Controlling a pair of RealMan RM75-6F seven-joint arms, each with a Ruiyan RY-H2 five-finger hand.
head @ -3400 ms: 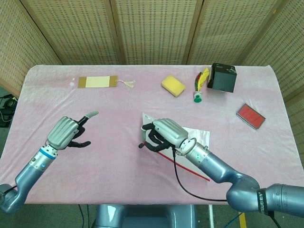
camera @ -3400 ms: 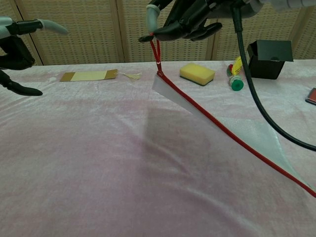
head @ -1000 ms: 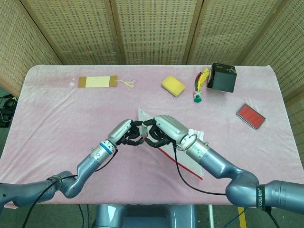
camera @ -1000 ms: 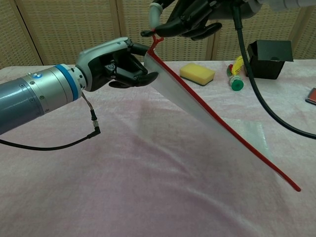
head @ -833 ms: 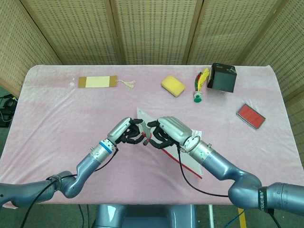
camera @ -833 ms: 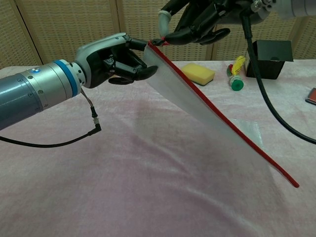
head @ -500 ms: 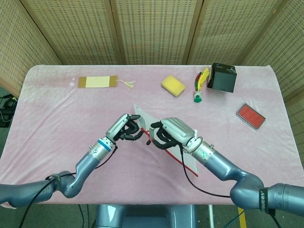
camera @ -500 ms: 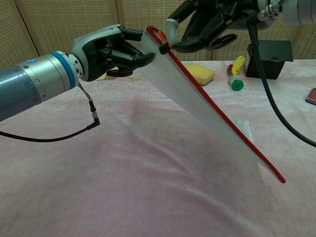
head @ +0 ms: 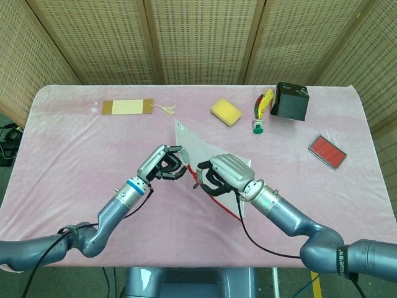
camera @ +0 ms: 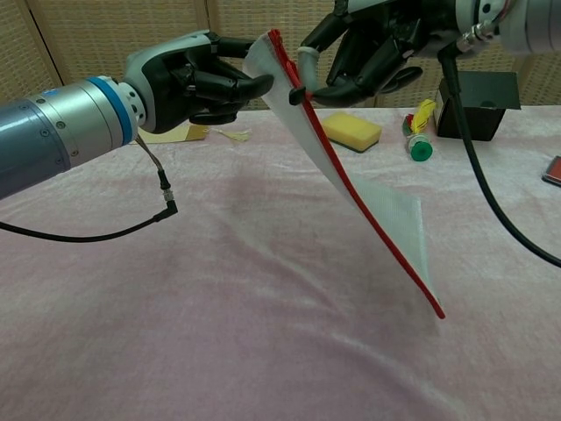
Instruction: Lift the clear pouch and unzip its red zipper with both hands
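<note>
The clear pouch (camera: 386, 215) (head: 197, 149) hangs in the air above the table, its red zipper (camera: 368, 219) running down its edge. My left hand (camera: 188, 79) (head: 162, 164) grips the pouch's top corner. Just to the right of it, my right hand (camera: 372, 44) (head: 224, 176) pinches the zipper pull near the upper end of the red zipper. The two hands are close together with the pouch's top edge between them. The pouch's lower end floats clear of the pink cloth.
On the pink table (head: 74, 149) at the back lie a tan card with a tassel (head: 128, 107), a yellow sponge (head: 226, 112), a green-based feather shuttlecock, a black box (head: 291, 101) and a red case (head: 327, 151). A black cable (camera: 162, 224) dangles from my left wrist.
Both hands have lifted the pouch off the cloth. My left hand came in to grip the top corner. The right hand has drawn the pull a short way along the zipper, and the pouch hangs steeper.
</note>
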